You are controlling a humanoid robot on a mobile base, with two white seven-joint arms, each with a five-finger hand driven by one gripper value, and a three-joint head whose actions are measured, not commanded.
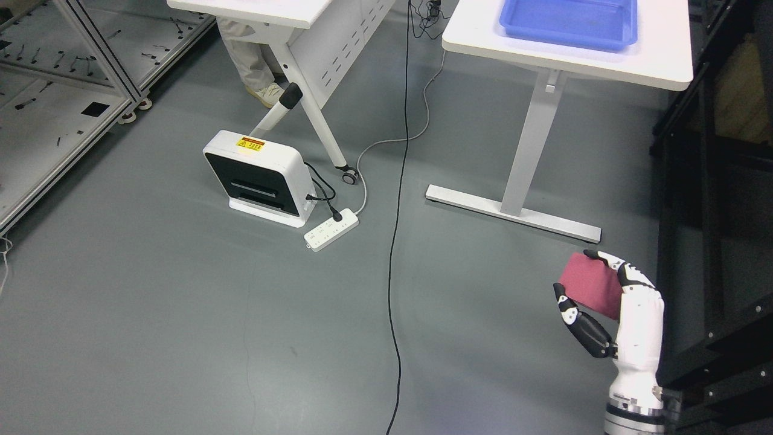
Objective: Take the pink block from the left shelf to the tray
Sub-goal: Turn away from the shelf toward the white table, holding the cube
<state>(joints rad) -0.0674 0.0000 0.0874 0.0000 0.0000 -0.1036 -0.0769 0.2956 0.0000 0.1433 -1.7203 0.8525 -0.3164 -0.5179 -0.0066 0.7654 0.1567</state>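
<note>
Right arm enters at the lower right corner, forearm rising near vertical, metal wrist ring at the bottom edge. Right hand [610, 302] is raised, white palm shell upright. Fingers [628, 272] curl over the top edge of the pink block [589, 284]; black thumb presses its lower left edge. The block is pinched between them. Left arm not visible.

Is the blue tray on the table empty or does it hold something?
Empty as far as visible: the blue tray shows only bare bottom; its far part is cut off.
</note>
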